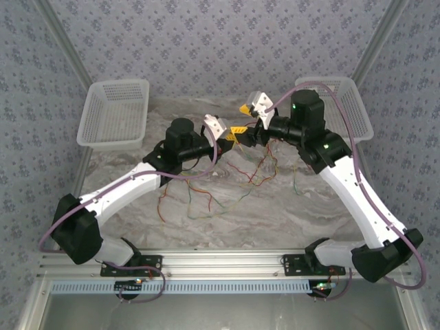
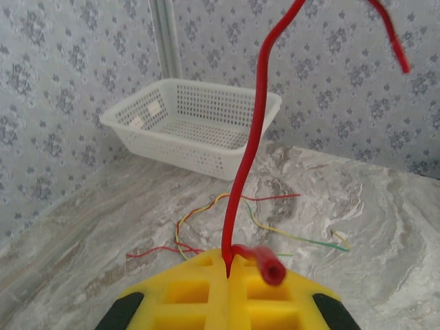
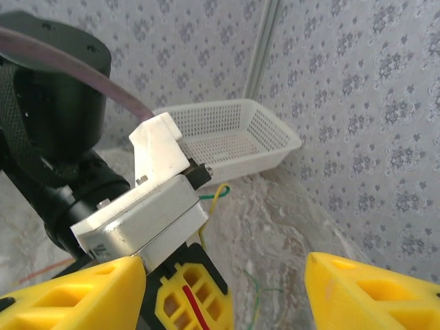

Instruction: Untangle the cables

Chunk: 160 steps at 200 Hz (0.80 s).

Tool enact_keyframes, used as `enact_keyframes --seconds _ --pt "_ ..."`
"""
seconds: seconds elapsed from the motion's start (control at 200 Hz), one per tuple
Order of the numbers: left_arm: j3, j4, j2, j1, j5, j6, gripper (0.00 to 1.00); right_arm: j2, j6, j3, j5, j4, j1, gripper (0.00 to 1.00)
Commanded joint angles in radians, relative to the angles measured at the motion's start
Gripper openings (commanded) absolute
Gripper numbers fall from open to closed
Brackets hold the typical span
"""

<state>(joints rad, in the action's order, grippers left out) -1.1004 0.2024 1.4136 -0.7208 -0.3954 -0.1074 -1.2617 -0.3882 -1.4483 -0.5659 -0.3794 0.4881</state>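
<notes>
We are clenching our left gripper (image 2: 229, 269) on a red cable (image 2: 242, 172). We are pinching it at the seam between the yellow fingers, with a short stub poking out just to one side and the long part rising up and away from the fingertips.

We are holding our right gripper (image 3: 223, 268) released, its two yellow fingers spread wide. The left gripper's tip and its white camera housing (image 3: 148, 206) are sitting between and just ahead of those fingers. In our judgement, closing here is risking a knock against that housing rather than a catch on the thin red strand. Because the pinch is so near the cable's end, any tug is also risking the stub slipping free.

Beyond the left fingertips, the other cables (image 2: 206, 223), red, yellow and green, are lying loose and crossed on the marble table (image 2: 357, 206). Pulling upward could be tightening that snarl. Farther past them, a white mesh basket (image 2: 196, 124) is sitting near the patterned wall.
</notes>
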Motion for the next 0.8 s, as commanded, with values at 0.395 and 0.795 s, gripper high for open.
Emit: enact_keyframes --seconds 0.395,0.795 --pt "-0.023 0.054 -0.027 -0.012 -0.070 -0.016 0.00 -0.088 -0.179 -0.028 -0.138 -0.174 -0.032 0.71" --pt "-0.014 0.058 -0.028 -0.015 -0.081 -0.027 0.00 -0.195 -0.193 -0.093 -0.095 -0.172 0.012 0.37"
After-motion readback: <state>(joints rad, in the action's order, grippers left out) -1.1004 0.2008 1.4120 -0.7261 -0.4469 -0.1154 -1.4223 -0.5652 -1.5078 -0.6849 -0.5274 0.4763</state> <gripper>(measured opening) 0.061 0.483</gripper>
